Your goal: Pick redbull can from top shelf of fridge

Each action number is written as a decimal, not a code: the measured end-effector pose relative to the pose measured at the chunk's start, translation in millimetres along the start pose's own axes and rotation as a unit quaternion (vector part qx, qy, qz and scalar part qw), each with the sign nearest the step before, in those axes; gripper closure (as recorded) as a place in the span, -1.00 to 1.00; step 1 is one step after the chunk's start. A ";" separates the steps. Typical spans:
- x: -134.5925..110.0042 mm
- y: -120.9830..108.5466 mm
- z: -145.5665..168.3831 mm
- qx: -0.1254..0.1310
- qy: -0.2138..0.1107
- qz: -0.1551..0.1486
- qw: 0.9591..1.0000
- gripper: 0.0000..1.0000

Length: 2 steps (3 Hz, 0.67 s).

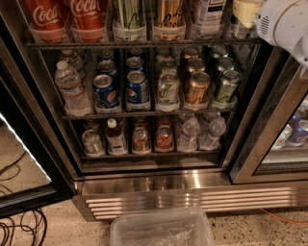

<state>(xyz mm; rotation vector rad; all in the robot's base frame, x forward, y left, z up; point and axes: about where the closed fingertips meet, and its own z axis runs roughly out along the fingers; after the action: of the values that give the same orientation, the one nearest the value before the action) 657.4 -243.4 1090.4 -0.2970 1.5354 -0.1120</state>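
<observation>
The fridge [192,196] stands open in front of me, with its steel grille at the base. The top shelf [144,44] is the highest wire rack, fronted by clear trays. It holds two red Coca-Cola cans [45,17], a green-striped can [129,17], a gold can [168,17], a pale can with dark print [208,14] and a yellowish bottle [243,12]. I cannot pick out the redbull can among them. Only my arm's white housing [284,26] shows, at the top right by the shelf's right end. The gripper is out of view.
The middle rack holds a water bottle [71,89], Pepsi cans [137,91] and green and gold cans. The bottom rack holds small bottles and cans. The open glass door [24,158] stands at left, cables lie on the floor, and a clear plastic bin [161,230] sits below.
</observation>
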 end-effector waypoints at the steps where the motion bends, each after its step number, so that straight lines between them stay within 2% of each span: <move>1: 0.0 0.0 0.0 0.000 0.000 0.000 1.000 0.57; 2: -0.1 0.1 0.0 0.000 0.000 0.000 1.000 0.98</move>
<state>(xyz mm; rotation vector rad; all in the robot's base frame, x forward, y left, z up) 657.4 -243.2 1090.5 -0.2971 1.5353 -0.1118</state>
